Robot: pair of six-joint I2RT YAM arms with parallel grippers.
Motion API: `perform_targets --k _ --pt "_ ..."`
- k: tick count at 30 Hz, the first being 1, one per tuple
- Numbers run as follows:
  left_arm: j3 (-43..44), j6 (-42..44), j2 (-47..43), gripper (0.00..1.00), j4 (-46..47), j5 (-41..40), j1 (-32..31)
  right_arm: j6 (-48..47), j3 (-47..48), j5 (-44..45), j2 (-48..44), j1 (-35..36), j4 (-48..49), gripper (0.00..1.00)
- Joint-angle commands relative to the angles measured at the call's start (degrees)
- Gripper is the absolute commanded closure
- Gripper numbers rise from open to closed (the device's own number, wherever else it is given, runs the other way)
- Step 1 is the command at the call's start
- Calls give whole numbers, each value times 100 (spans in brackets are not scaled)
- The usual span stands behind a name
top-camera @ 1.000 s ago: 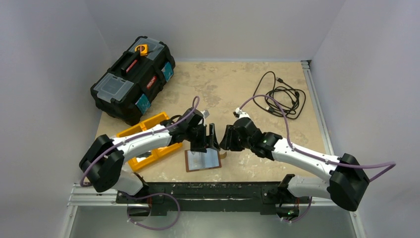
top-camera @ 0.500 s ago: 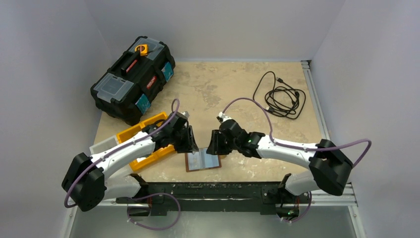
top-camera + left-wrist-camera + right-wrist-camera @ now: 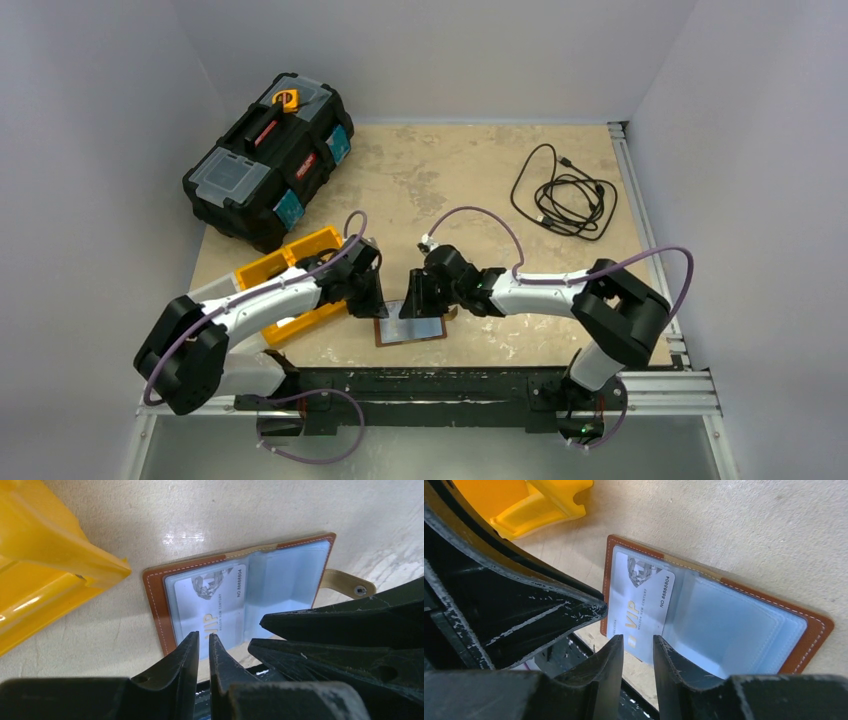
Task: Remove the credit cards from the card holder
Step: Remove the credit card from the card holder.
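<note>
Top: card holder (image 3: 410, 328) lies open on worktop (image 3: 470, 170), beside yellow tray (image 3: 290, 262).
Left wrist: left hand (image 3: 202, 637) nearly clenched over VIP card (image 3: 212, 605); grasp cannot be told.
Right wrist: right hand (image 3: 638, 640) narrowly parted at card's edge, released.

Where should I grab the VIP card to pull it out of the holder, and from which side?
Take the VIP card by its near short end, which seems to poke past the brown border of the card holder. Come in low from that near side, jaws above and below: the card lies flat and its far end is tucked under the clear sleeve.
</note>
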Motion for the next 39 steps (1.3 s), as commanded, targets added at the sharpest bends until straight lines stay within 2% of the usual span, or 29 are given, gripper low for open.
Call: perform_targets --k 1,17,29,31,35,39 --pt "-43 33 159 89 267 -113 38 93 35 -200 121 15 453 72" --pt "-144 59 594 96 449 -246 33 168 -412 -171 490 -105 750 69" --pt "-256 -195 886 99 897 74 -138 287 -603 -455 771 -230 1196 69" --pt "-237 -202 737 98 763 -55 -140 291 -650 -444 752 -252 1192 69" --pt "-111 -112 322 90 257 -465 -141 284 -755 -420 688 -321 1185 69" --pt "-39 -55 70 88 -86 -670 -134 282 -808 -403 685 -364 1192 69"
